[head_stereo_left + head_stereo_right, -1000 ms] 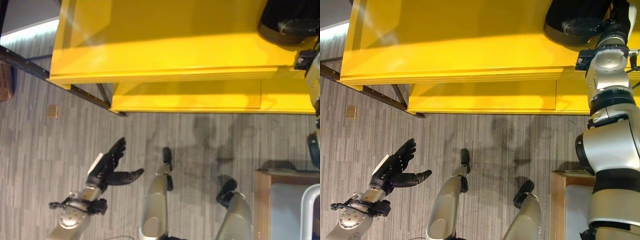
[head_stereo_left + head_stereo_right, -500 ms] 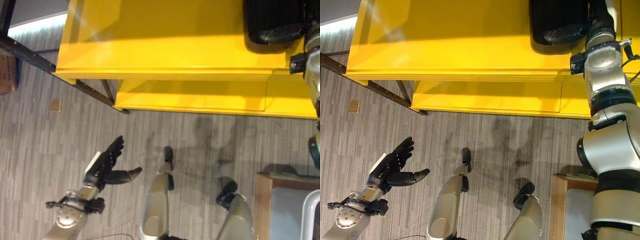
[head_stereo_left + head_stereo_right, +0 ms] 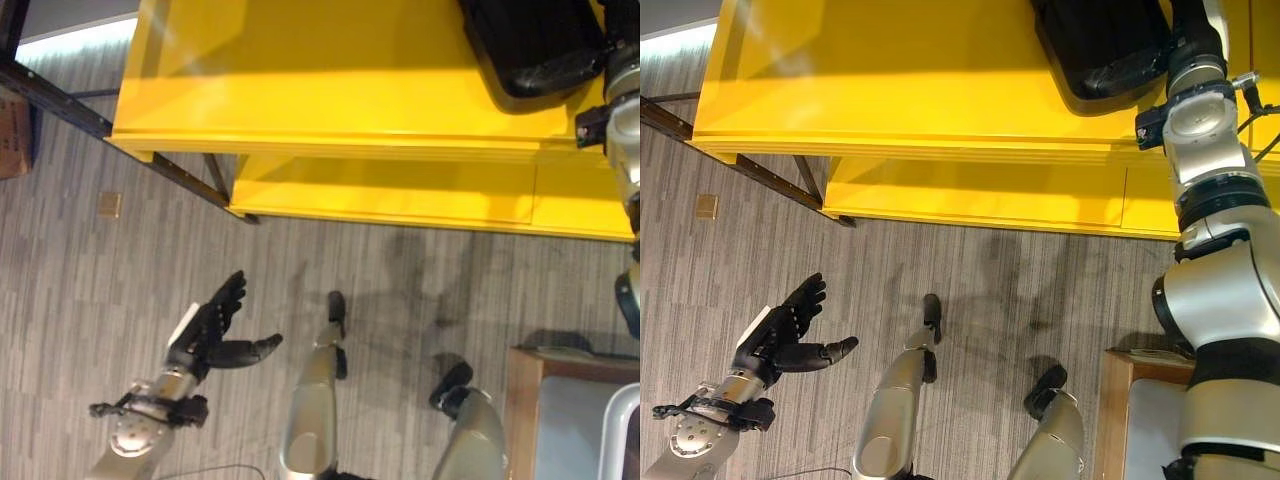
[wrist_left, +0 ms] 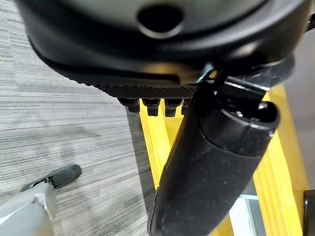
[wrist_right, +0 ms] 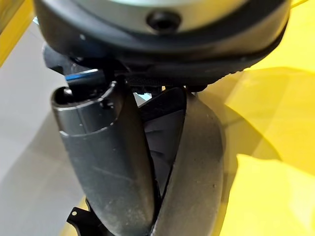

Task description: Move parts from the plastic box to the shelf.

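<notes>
Left eye view: grey striped carpet floor [image 3: 120, 300] below, crossed at upper left by a dark metal frame bar [image 3: 60, 98]. Above it a yellow shelf [image 3: 330, 90] with a lower yellow level [image 3: 400, 190] set beneath. On the top deck, at the far right, a black ribbed part [image 3: 520, 40], with the right hand [image 3: 560, 72] laid against its near edge. Left hand [image 3: 215, 330] high over the carpet, fingers spread and straight, thumb out, holding nothing. A small tan square [image 3: 108, 205] flat on the carpet near the frame bar. A wooden-edged surface [image 3: 525, 400] at lower right.

Right eye view: same layout; right hand's dark fingers [image 3: 1125, 72] along the part's rim.

Left wrist view: thumb and fingertips extended, carpet and yellow shelf edge beyond.

Right wrist view: thumb and a finger spread open at the black ribbed part over the yellow deck.

No legible writing or labels anywhere.
</notes>
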Robot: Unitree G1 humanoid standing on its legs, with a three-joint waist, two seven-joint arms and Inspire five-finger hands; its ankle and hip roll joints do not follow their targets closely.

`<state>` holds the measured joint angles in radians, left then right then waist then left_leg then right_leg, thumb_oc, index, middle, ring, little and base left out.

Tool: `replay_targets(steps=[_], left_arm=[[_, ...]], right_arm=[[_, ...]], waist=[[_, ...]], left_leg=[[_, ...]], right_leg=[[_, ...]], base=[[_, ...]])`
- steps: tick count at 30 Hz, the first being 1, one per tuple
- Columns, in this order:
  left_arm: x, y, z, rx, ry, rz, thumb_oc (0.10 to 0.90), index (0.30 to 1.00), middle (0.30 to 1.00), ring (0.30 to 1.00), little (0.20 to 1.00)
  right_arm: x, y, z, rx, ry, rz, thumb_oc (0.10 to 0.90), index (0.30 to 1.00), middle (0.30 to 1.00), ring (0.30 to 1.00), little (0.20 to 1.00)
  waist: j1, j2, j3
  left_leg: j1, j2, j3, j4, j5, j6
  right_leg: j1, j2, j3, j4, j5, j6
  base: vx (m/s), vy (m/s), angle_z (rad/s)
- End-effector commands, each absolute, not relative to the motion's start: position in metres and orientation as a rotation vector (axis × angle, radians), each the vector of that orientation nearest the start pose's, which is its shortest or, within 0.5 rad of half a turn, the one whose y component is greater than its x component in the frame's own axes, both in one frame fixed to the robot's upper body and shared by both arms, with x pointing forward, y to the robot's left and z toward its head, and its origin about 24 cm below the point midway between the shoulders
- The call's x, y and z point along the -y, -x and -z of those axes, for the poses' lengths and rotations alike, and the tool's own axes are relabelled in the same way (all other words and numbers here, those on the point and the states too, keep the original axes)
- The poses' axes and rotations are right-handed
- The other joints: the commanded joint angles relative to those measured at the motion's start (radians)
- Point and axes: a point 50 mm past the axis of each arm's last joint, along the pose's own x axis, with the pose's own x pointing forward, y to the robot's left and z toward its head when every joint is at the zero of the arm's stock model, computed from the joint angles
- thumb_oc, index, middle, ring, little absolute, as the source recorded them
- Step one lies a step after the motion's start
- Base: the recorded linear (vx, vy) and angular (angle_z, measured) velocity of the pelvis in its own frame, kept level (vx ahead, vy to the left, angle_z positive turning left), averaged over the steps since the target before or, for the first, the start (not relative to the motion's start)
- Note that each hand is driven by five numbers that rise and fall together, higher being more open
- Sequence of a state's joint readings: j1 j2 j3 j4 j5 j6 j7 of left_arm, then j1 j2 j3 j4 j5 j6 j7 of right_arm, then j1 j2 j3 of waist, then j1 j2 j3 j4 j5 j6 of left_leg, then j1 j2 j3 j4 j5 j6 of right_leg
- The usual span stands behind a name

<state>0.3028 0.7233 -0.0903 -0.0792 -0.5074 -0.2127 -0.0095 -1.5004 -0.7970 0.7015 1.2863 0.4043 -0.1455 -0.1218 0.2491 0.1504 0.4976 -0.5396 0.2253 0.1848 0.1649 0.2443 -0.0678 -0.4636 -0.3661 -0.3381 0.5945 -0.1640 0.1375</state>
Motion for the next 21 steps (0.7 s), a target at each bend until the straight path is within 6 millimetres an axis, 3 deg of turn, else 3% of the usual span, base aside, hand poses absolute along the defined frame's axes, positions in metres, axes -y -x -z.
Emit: replay_targets(steps=[1, 8, 16, 21], left_arm=[[-0.276, -0.191, -0.075, 0.063, -0.190, 0.028, 0.900, 1.000, 1.000, 1.000, 1.000], [-0.273, -0.193, -0.079, 0.072, -0.173, 0.032, 0.900, 1.000, 1.000, 1.000, 1.000], [-0.273, -0.192, -0.072, 0.040, -0.158, 0.041, 0.900, 1.000, 1.000, 1.000, 1.000], [-0.274, -0.192, -0.074, 0.047, -0.154, 0.033, 0.900, 1.000, 1.000, 1.000, 1.000]], right_arm=[[0.272, -0.381, -0.382, 0.552, 0.571, 0.437, 0.900, 1.000, 1.000, 1.000, 1.000], [0.238, -0.374, -0.407, 0.722, 0.467, 0.314, 0.900, 1.000, 1.000, 1.000, 1.000], [0.239, -0.379, -0.393, 0.696, 0.413, 0.299, 0.900, 1.000, 1.000, 1.000, 1.000], [0.229, -0.379, -0.388, 0.723, 0.387, 0.253, 0.900, 1.000, 1.000, 1.000, 1.000]], waist=[[-0.001, -0.065, -0.023], [-0.026, -0.090, -0.039], [-0.046, -0.102, -0.058], [-0.055, -0.111, -0.066]], left_leg=[[-0.027, 0.048, -0.051, 0.141, -0.108, -0.043], [0.021, 0.052, -0.048, 0.125, -0.107, -0.047], [0.071, 0.051, -0.046, 0.106, -0.101, -0.053], [0.099, 0.054, -0.041, 0.101, -0.101, -0.055]], right_leg=[[0.020, 0.038, 0.073, -0.169, 0.171, 0.011], [0.070, 0.046, 0.067, -0.199, 0.177, 0.013], [0.129, 0.051, 0.059, -0.228, 0.180, 0.014], [0.161, 0.055, 0.058, -0.244, 0.183, 0.015]], base=[[0.00, 0.000, 0.00], [0.00, 0.003, 0.00], [0.00, 0.000, 0.00], [0.00, -0.001, -0.01]])
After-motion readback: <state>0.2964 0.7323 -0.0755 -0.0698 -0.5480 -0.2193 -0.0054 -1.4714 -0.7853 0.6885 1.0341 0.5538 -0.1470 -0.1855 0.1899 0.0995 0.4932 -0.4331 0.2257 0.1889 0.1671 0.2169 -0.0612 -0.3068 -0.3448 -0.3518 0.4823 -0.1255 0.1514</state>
